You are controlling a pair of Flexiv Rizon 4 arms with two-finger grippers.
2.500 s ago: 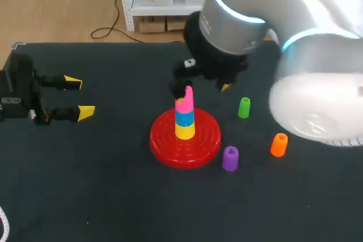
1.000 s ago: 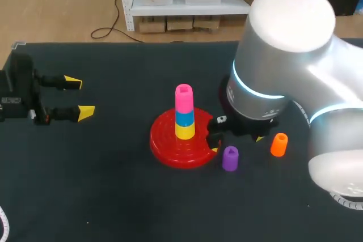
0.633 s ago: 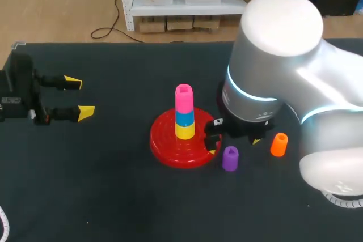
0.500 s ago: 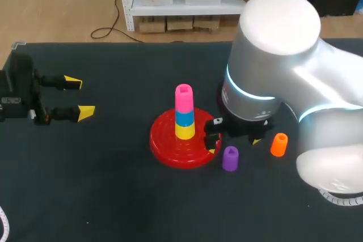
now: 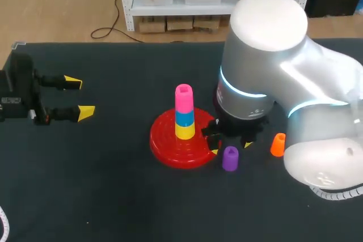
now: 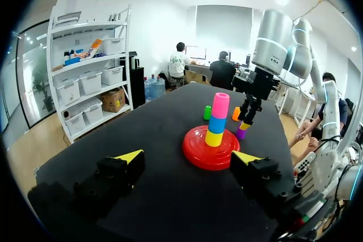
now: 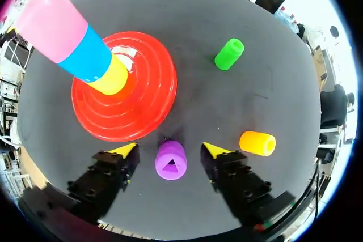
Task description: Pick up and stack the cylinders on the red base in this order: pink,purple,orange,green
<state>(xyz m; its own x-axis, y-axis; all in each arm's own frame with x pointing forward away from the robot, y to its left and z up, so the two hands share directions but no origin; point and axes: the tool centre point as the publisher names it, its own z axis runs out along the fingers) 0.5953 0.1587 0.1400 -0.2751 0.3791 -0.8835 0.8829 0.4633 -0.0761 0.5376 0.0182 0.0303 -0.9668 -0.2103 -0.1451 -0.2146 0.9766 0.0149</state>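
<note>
Though between the spread right claw [image 7: 170, 149], purple cylinder [image 7: 171, 161] upright; axis vertical.

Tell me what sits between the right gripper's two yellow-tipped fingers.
The purple plastic cylinder stands between the right gripper's open fingers, a gap on each side; nothing else. Right wrist view shows it.

base [image 7: 142, 106] red, ringed | stack [image 7: 85, 55] yellow-blue-pink | purple cylinder [image 7: 171, 160] | orange cylinder [image 7: 257, 143] | green cylinder [image 7: 229, 54] | table [image 7: 227, 100] black
</note>
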